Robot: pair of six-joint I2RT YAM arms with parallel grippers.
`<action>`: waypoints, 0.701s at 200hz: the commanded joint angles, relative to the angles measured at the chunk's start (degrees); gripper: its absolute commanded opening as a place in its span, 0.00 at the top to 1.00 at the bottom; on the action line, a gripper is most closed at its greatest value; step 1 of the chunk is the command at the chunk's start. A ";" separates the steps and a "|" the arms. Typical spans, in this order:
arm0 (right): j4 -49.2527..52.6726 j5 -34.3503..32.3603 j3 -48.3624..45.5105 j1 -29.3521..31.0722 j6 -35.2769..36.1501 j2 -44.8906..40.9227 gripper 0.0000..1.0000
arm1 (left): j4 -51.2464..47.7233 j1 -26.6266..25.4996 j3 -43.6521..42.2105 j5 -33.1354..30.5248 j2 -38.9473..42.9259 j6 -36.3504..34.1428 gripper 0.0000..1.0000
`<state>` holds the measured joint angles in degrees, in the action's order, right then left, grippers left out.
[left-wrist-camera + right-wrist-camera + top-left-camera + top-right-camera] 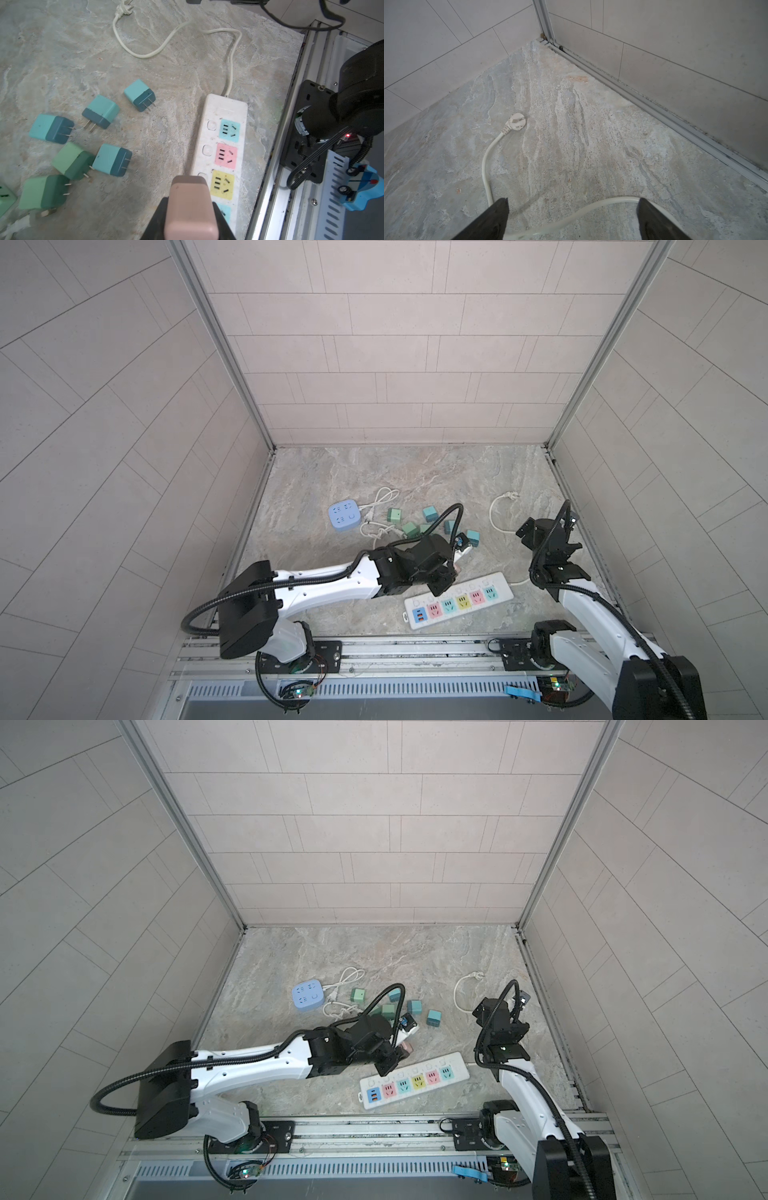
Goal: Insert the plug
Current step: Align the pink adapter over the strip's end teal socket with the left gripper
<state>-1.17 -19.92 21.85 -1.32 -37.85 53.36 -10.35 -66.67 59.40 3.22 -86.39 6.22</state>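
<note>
Pink plug [189, 199] is clamped in left gripper [188, 218], just off rear long side of strip [226, 108], by yellow socket [222, 185]; right gripper [573, 202] is spread, empty.

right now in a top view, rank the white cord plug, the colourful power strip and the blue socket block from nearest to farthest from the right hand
1. white cord plug: just beyond the open right hand, toward the back wall.
2. power strip: toward the front rail, on the hand's left.
3. blue socket block: far across, on the left side of the floor.
</note>
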 commanded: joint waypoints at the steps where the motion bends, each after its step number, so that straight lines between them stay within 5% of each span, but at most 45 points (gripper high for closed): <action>1: -0.79 6.71 0.04 -3.30 -1.53 0.91 0.05 | -1.20 -1.12 4.18 1.30 -2.97 0.47 1.00; 56: -3.81 14.83 -1.54 -7.30 -1.57 1.08 0.03 | -6.27 -7.89 15.07 -1.10 -12.74 -2.56 1.00; 95: -6.17 21.52 -2.82 -13.27 -3.80 2.73 0.05 | -11.20 -8.12 22.58 -0.03 -19.22 -2.66 1.00; 140: -5.86 21.38 -3.30 -14.04 -4.47 2.16 0.06 | -20.03 -8.07 32.54 0.37 -27.15 -4.21 1.00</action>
<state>-6.17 0.56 19.25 -14.85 -40.73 56.29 -23.49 -74.87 86.54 3.55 -110.15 3.95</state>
